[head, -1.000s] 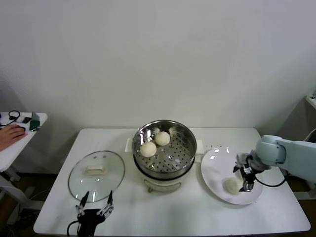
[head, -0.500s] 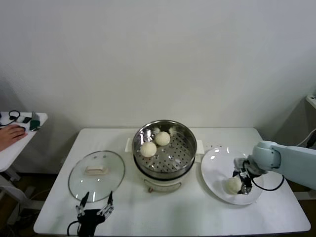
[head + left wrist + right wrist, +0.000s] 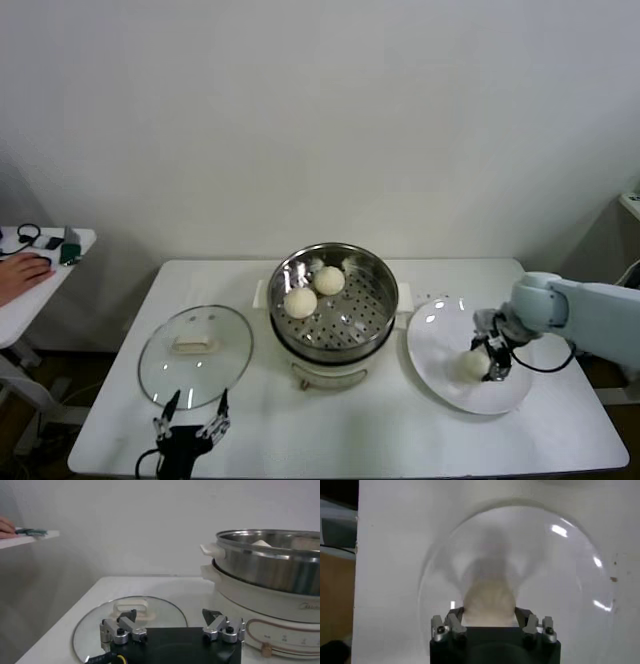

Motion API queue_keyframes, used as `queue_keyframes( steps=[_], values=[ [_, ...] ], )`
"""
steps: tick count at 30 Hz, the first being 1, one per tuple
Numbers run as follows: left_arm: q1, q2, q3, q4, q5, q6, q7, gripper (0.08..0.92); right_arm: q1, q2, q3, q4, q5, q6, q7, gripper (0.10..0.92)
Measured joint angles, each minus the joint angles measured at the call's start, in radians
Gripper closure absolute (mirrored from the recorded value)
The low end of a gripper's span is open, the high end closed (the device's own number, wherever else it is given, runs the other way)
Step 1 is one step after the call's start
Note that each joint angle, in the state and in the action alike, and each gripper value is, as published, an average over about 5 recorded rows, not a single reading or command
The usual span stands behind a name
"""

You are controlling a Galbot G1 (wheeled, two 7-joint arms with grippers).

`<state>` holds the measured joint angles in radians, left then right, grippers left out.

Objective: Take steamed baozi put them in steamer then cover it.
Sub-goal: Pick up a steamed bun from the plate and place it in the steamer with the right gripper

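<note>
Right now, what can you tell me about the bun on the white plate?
The bun is small, round, smooth and cream-white, like soft dough. It sits near the middle of the flat white plate, to the right of the steamer. It is the only bun on the plate. The right gripper has its fingers closed against the bun's two sides, as the right wrist view shows. The bun looks whole and not squashed.

White tabletop (image 3: 120, 405) carried three things in row. Glass lid (image 3: 195, 355) lay flat toward left. Steamer (image 3: 333, 300) on cream pot base stood centre. White plate (image 3: 440, 350) sat right, just beside steamer. Small side table (image 3: 40, 280) stood apart, far left.
</note>
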<state>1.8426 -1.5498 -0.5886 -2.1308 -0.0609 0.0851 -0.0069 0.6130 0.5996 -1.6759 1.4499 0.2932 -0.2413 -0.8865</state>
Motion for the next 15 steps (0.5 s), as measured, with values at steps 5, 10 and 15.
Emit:
queue_keyframes(
  steps=[5, 10, 15],
  values=[
    [0.004, -0.005, 0.004, 0.0, 0.008, -0.003, -0.001, 0.177, 0.173, 0.064, -0.055, -0.001, -0.002, 0.115, -0.055, 0.321],
    [0.002, -0.009, 0.005, -0.001, 0.013, -0.005, -0.001, 0.177, 0.32, 0.141, -0.068, 0.021, -0.005, 0.225, -0.093, 0.321],
    [0.0, -0.013, 0.009, 0.001, 0.018, -0.006, 0.0, 0.177, 0.407, 0.229, -0.047, 0.075, -0.022, 0.304, -0.106, 0.321]
  ],
)
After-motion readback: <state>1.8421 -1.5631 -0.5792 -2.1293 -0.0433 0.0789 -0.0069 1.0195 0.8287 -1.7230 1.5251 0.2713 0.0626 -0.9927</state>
